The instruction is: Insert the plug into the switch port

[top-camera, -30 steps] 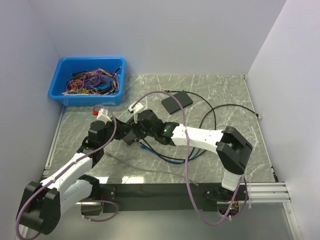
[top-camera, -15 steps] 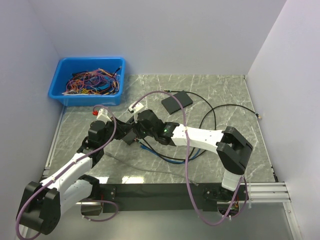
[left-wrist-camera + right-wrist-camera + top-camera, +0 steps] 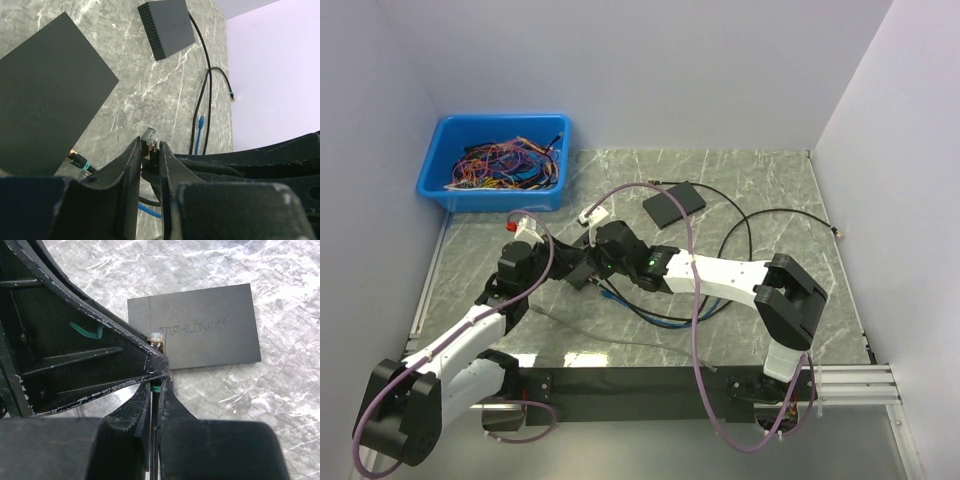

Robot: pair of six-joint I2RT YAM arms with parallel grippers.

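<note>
A clear plug (image 3: 149, 135) sits pinched between the tips of my left gripper (image 3: 149, 146), pointing away over the marble. It also shows in the right wrist view (image 3: 156, 338), just in front of a dark TP-LINK switch (image 3: 200, 327) lying flat. My right gripper (image 3: 157, 382) is shut on the thin black cable (image 3: 156, 389) just behind the plug. In the top view the left gripper (image 3: 568, 268) and the right gripper (image 3: 584, 274) meet at the table's left middle, hiding the plug. The switch lies left of the plug in the left wrist view (image 3: 45, 95).
A second dark box (image 3: 672, 203) with vent holes lies further back and also shows in the left wrist view (image 3: 167, 27). A blue bin (image 3: 490, 198) of wires stands at the back left. Blue cable (image 3: 650, 318) and black cable (image 3: 760, 215) loop across the right side.
Almost nothing: the right gripper has closed, and both grippers stay together at the same spot, with only a very slight shift.
</note>
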